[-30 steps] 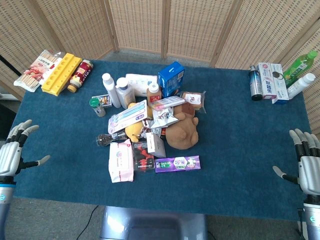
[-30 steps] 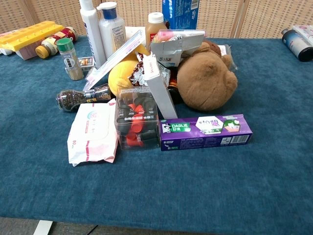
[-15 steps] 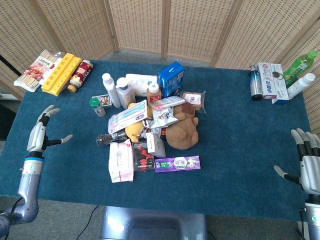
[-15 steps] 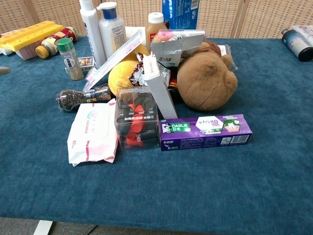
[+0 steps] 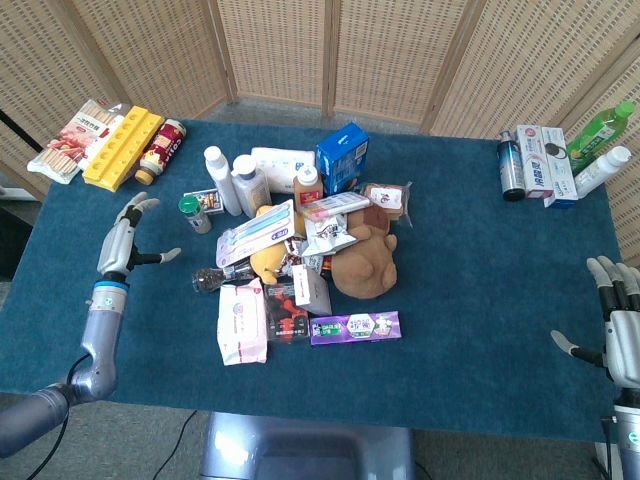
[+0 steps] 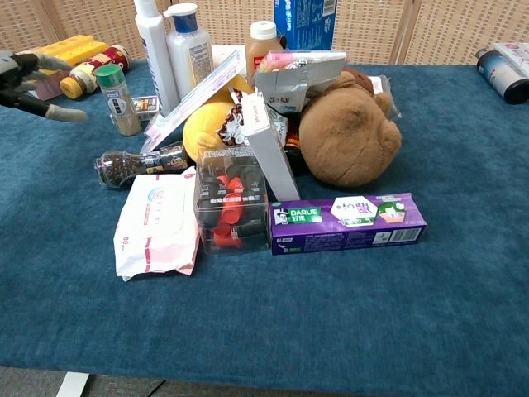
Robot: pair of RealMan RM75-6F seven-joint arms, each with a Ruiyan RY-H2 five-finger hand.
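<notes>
Since the earlier frames the left hand (image 5: 125, 246) has been travelling up and inward from the lower left edge of the head view, and it is now hovering over the bench (image 5: 470, 300) at middle left, fingers spread, holding nothing. The pepper grinder (image 5: 208, 280) is lying on its side just right of and slightly below that hand, apart from it; the green-capped spice jar (image 5: 192, 213) is standing above and to the right. In the chest view the same hand is showing at the upper left corner (image 6: 25, 78). The right hand (image 5: 618, 335) is staying at the lower right edge, fingers apart and empty, well away from the pile with the brown plush toy (image 5: 363, 262).
</notes>
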